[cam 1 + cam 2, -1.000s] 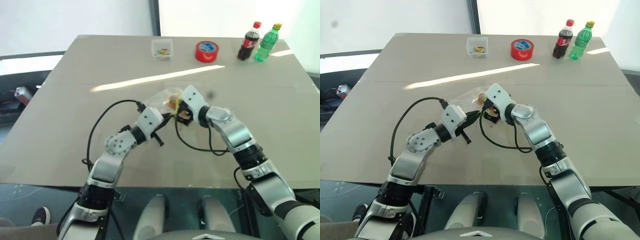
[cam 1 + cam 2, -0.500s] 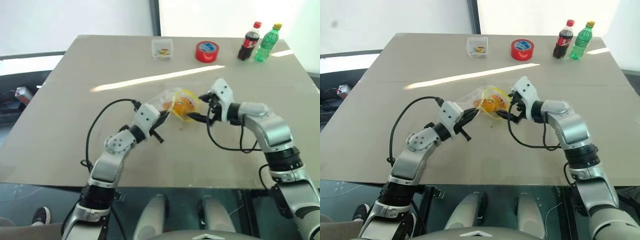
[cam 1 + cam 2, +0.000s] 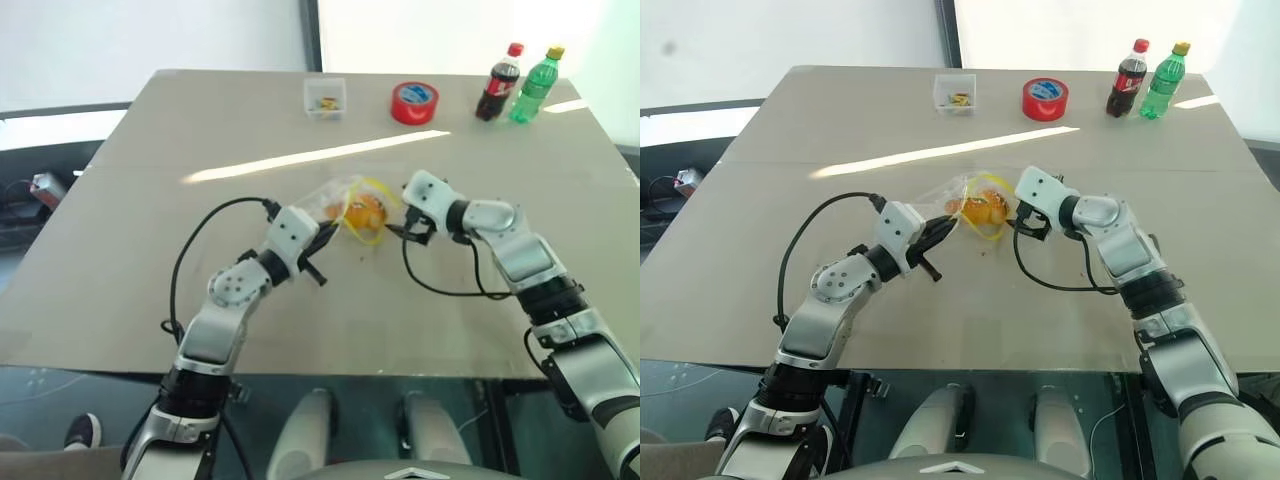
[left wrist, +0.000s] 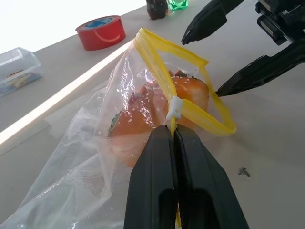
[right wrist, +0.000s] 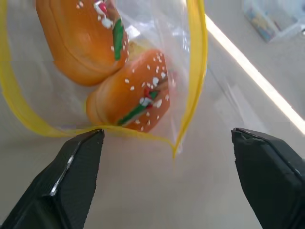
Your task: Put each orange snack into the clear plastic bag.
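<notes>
Left eye view: the bag (image 3: 345, 205) lies at table centre, mouth facing 3 o'clock, both snacks (image 3: 364, 213) inside. The left gripper (image 3: 325, 236), at 8 o'clock of the bag, is clamped on the yellow strip. The right gripper (image 3: 408, 222) sits just beside the mouth at 3 o'clock, fingers spread, empty.

Left wrist view: closed fingers (image 4: 157, 167) pinch the zip strip (image 4: 183, 107); the snacks press together behind it, long axes running roughly across the mouth.

Right wrist view: parted fingers (image 5: 71, 176) frame the open mouth; two snacks (image 5: 131, 95) lie past the strip.

Judgement: loading appears complete. The right gripper is free beside the mouth, so sealing would fall to it.
</notes>
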You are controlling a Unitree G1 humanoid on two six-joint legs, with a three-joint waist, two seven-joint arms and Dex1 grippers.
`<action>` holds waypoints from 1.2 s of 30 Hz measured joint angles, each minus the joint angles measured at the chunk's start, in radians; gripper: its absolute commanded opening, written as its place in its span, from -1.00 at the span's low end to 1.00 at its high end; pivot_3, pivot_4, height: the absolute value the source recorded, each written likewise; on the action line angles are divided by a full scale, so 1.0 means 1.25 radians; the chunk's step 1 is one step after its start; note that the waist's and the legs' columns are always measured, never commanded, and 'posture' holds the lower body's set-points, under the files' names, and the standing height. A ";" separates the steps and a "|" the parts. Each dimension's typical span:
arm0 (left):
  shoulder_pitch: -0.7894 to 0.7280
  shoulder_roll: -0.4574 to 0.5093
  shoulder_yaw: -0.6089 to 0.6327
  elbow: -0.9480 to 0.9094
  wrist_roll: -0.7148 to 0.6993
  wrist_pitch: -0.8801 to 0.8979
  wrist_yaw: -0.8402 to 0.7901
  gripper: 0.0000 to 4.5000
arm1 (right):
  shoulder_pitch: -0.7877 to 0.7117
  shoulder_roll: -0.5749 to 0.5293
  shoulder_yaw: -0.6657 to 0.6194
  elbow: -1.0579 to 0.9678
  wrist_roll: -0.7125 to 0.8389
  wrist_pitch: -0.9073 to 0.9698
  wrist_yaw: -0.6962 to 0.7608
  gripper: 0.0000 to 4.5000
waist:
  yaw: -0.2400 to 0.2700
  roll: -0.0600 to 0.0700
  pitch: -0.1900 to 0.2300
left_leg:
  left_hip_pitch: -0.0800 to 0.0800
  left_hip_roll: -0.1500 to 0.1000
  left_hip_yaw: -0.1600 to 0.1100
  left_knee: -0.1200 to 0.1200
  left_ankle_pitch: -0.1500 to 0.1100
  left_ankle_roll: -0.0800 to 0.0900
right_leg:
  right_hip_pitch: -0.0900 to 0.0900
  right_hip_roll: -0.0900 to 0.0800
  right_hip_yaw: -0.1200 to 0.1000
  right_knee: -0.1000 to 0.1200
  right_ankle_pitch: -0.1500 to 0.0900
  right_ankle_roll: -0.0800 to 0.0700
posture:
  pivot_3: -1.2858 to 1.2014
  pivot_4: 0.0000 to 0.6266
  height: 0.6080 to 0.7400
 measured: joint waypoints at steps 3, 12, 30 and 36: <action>0.000 0.001 0.000 0.000 0.000 0.000 0.001 -1.00 | -0.004 0.011 0.000 0.018 -0.004 -0.016 0.001 -0.20 | 0.000 0.000 0.000 | 0.000 0.000 0.000 0.000 0.000 0.000 | 0.000 0.000 0.000 0.000 0.000 0.000 | 0.03 -0.52 1.00; 0.001 0.002 0.000 0.000 0.000 0.000 0.002 -1.00 | -0.004 0.011 0.000 0.039 -0.014 -0.041 0.017 -0.94 | -0.001 0.000 0.000 | 0.000 0.000 0.000 0.000 0.000 0.000 | 0.000 0.000 0.000 0.000 0.000 0.000 | 0.03 -0.52 1.00; 0.001 0.010 0.000 0.000 0.000 0.000 0.002 -1.00 | -0.014 -0.062 -0.001 0.049 -0.059 -0.066 0.038 0.22 | -0.002 0.000 0.000 | 0.000 0.000 0.000 0.000 0.000 0.000 | 0.000 0.000 0.000 0.000 0.000 0.000 | 0.03 -0.52 1.00; 0.001 0.011 0.000 0.000 0.001 0.000 0.001 -1.00 | -0.042 -0.062 0.025 0.096 -0.127 -0.144 0.020 0.22 | -0.004 0.000 0.000 | 0.000 0.000 0.000 0.000 0.000 0.000 | 0.000 0.000 0.000 0.000 0.000 0.000 | 0.03 -0.52 1.00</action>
